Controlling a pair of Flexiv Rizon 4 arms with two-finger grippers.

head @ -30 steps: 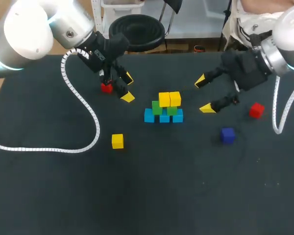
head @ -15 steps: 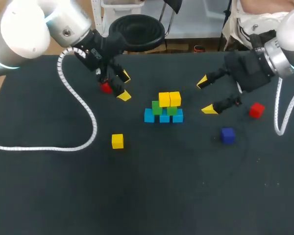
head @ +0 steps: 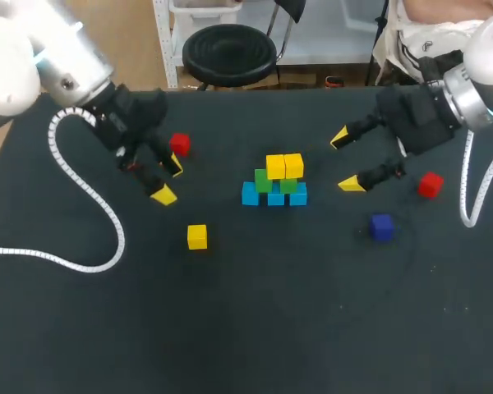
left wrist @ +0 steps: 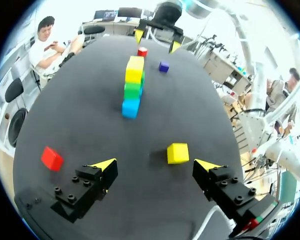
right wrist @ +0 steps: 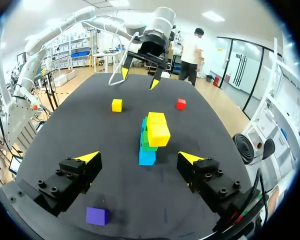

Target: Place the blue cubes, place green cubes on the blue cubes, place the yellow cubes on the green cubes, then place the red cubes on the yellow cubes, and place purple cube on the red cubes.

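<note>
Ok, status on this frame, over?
Left hand open, empty, beside a red cube. Right hand open, empty. Stack built to yellow, no red on it. Nothing between hands and stack.

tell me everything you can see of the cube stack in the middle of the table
The cube stack stands on the black table, near its middle. It has three layers: a row of three blue cubes on the table, two green cubes on them, and two yellow cubes side by side on top. The blocks are plain and solid-coloured. It stands upright, with nothing on the yellow layer. Only the table touches it; the left gripper and right gripper are open and apart from it.
</note>
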